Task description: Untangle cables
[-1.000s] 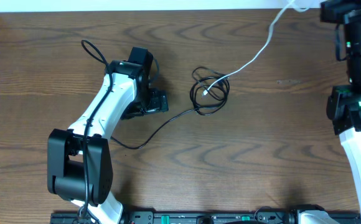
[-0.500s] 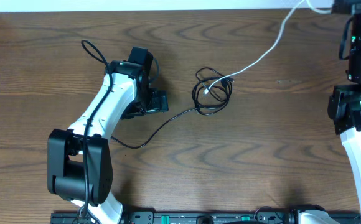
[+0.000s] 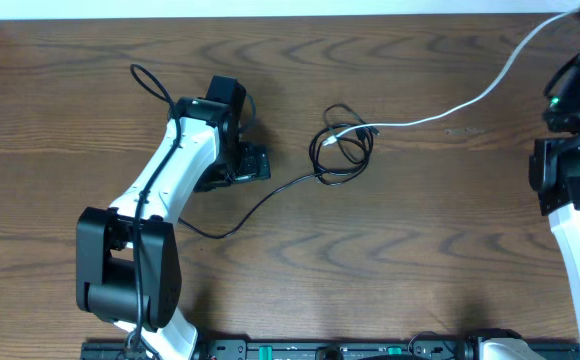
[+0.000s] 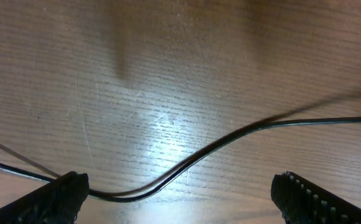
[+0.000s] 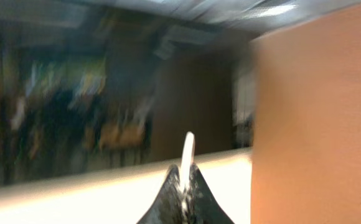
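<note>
Brown wooden table (image 3: pixel 420 250), overhead: thin black cable (image 3: pixel 348 152) coiled mid-table, tail trailing toward 8 o'clock. Thin white cable (image 3: pixel 450 108) has one end lying in coil, rest stretching toward 2 o'clock. White-and-black left arm (image 3: pixel 175 175) at coil's 9 o'clock.
Left wrist: left gripper (image 4: pixel 179 198) released, fingers spread, black cable on wood between them.
Right wrist: right gripper (image 5: pixel 185 190) clenched on white cable end; background blurred.

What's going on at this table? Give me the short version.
Two robot arms are untangling cables. The right gripper is shut on the white cable, which stretches from the far right corner into the black cable loops mid-table. The left gripper sits open, low over a trailing black cable. The tangle isn't undone yet.
</note>
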